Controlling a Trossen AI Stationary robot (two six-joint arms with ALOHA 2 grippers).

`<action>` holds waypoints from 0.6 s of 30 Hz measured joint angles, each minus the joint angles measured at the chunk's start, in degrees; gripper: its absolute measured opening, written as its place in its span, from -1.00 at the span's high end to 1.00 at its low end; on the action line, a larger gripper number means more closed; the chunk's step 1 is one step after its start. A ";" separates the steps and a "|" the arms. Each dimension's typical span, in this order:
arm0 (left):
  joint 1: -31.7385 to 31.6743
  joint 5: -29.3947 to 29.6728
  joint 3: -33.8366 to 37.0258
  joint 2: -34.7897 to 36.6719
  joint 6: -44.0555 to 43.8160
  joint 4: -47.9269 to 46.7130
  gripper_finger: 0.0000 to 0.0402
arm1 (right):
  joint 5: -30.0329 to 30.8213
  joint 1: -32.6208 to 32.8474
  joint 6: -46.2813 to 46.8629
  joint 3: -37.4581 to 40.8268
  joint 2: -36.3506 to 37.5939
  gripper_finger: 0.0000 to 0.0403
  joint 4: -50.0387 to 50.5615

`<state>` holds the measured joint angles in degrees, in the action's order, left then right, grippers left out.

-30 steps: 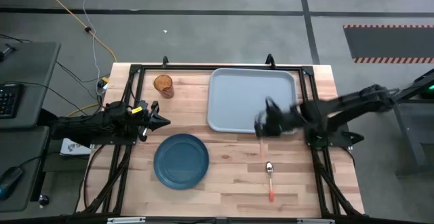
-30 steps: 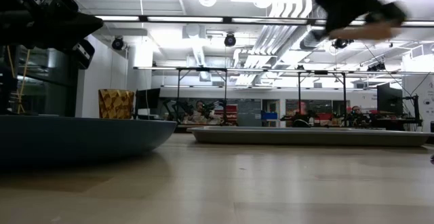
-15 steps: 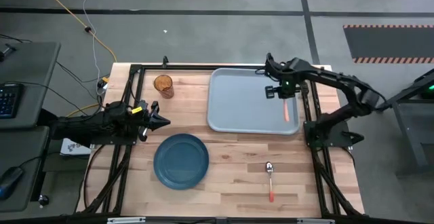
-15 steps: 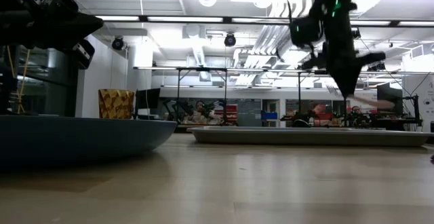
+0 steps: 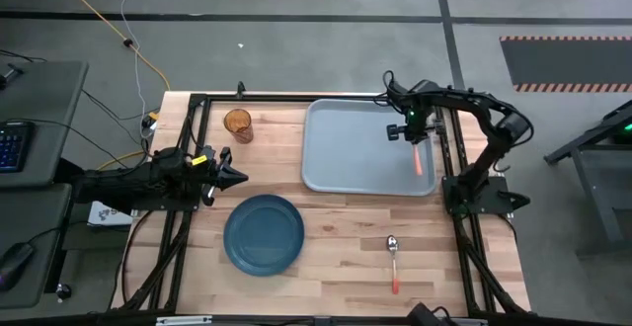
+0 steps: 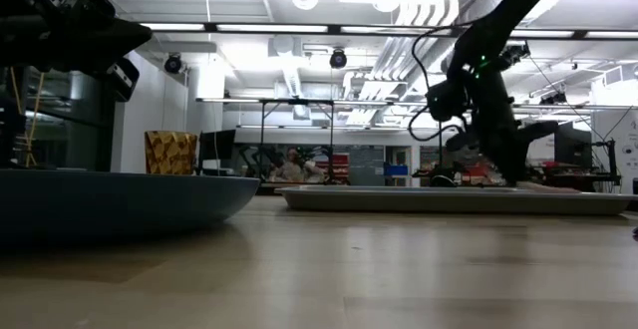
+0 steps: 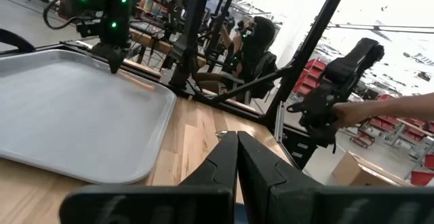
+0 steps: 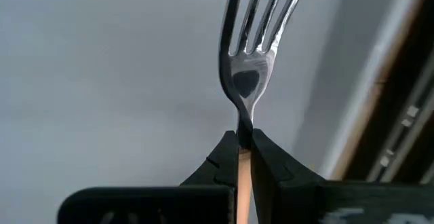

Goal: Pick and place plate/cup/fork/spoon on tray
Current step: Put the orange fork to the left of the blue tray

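Note:
My right gripper [image 5: 412, 134] stands over the right part of the grey-blue tray [image 5: 346, 153], low above its floor in the low view [image 6: 508, 174], shut on the fork [image 8: 252, 54]. The fork's orange handle [image 5: 420, 160] reaches toward the near edge. The teal plate [image 5: 264, 233] lies on the table near the front left. The amber cup [image 5: 238, 123] stands at the far left. The spoon [image 5: 393, 260] lies on the table near the front right. My left gripper [image 5: 235, 176] is shut and empty, left of the tray and above the plate's far side. My right gripper pinches the fork between its two fingertips at the narrow neck [image 8: 244, 123], where the metal meets the orange handle. The fingers come from above, pointing down, across the fork. The fork lies about level and low over the tray; whether it touches the tray floor I cannot tell.
Black frame rails [image 5: 449, 158] run along the table's left and right sides, close beside the tray's right rim. Bare wood lies between the plate and the spoon. A person's hand [image 7: 380, 112] shows in the room beyond the table.
My right gripper has carried the fork from the tray's near right corner toward the far edge, over the tray's right part, then down close to the tray floor. The fork's handle still points toward the near edge.

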<state>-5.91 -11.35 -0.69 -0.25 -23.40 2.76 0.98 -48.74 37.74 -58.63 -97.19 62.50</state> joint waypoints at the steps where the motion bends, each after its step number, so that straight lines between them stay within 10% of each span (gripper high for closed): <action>1: 0.00 0.00 0.01 0.00 0.00 0.00 1.00 | -0.02 -0.04 -0.26 0.00 -0.73 1.00 -0.11; 18: 0.00 0.00 0.01 0.01 0.00 0.01 1.00 | 0.23 -0.54 2.29 0.00 -3.43 0.95 -2.62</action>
<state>-5.91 -11.35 -0.67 -0.24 -23.40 2.77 1.20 -49.28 40.03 -58.63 -100.62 59.88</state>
